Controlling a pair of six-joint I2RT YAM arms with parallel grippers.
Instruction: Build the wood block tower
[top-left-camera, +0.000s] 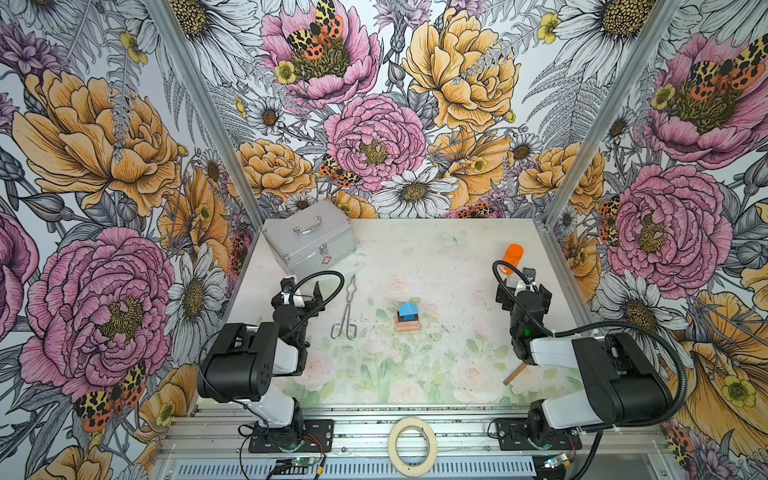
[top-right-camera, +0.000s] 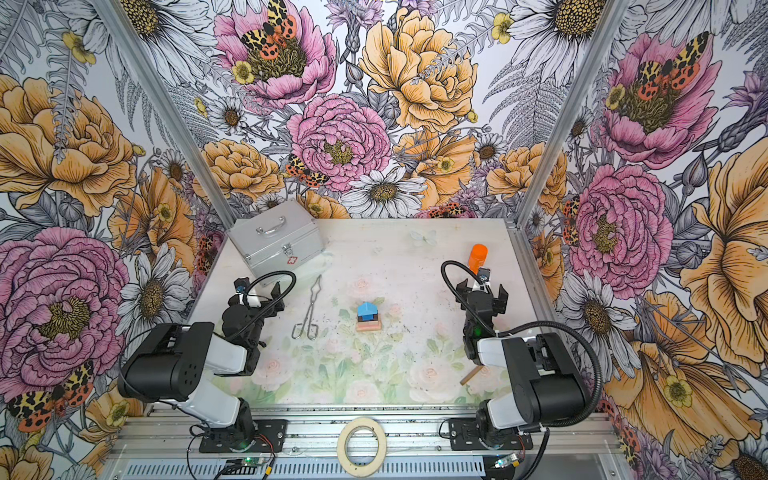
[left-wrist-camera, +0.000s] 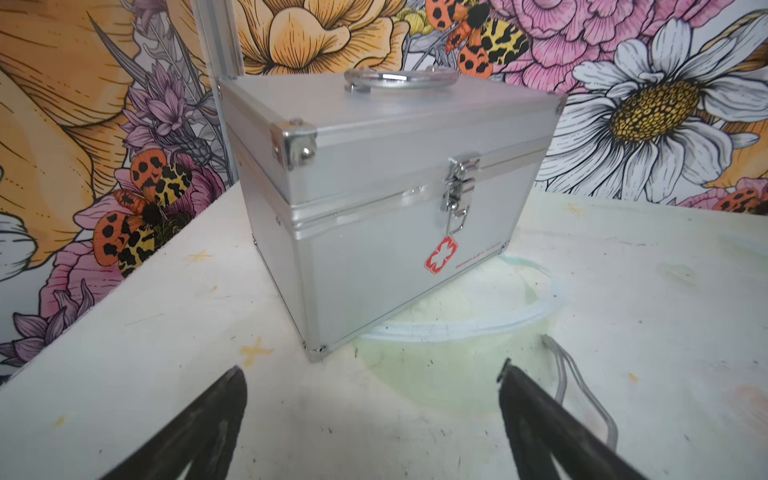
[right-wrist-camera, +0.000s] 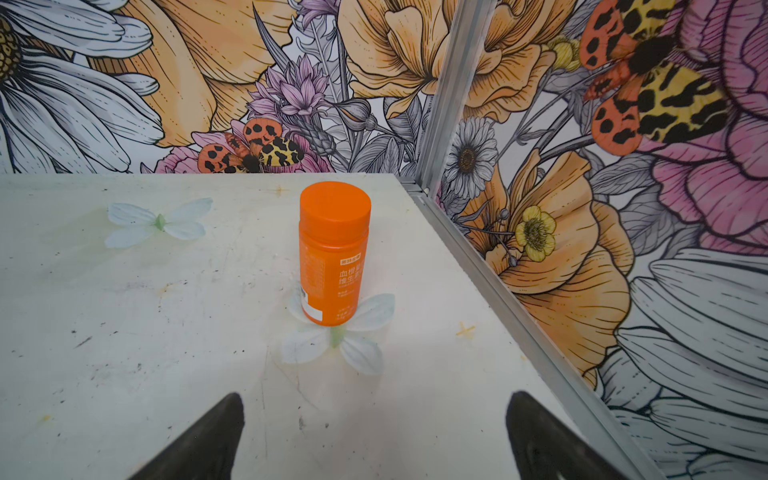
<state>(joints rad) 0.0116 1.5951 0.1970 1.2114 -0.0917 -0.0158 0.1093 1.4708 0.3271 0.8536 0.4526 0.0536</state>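
The wood block tower (top-left-camera: 408, 316) (top-right-camera: 368, 318) stands mid-table in both top views: a blue piece on top, a dark layer under it, then tan and pink at the base. No loose wood blocks show. My left gripper (top-left-camera: 305, 293) (top-right-camera: 264, 297) (left-wrist-camera: 371, 370) hovers left of the tower, open and empty, facing the silver case. My right gripper (top-left-camera: 523, 287) (top-right-camera: 482, 289) (right-wrist-camera: 376, 397) is far right of the tower, open and empty, facing the orange bottle. Neither gripper touches the tower.
A silver case (top-left-camera: 309, 243) (left-wrist-camera: 395, 208) sits at the back left. Metal tongs (top-left-camera: 345, 309) (left-wrist-camera: 582, 382) lie between my left gripper and the tower. An orange bottle (top-left-camera: 512, 255) (right-wrist-camera: 332, 257) stands back right. A thin wooden stick (top-left-camera: 514, 374) lies under the right arm. A tape roll (top-left-camera: 412, 446) rests on the front rail.
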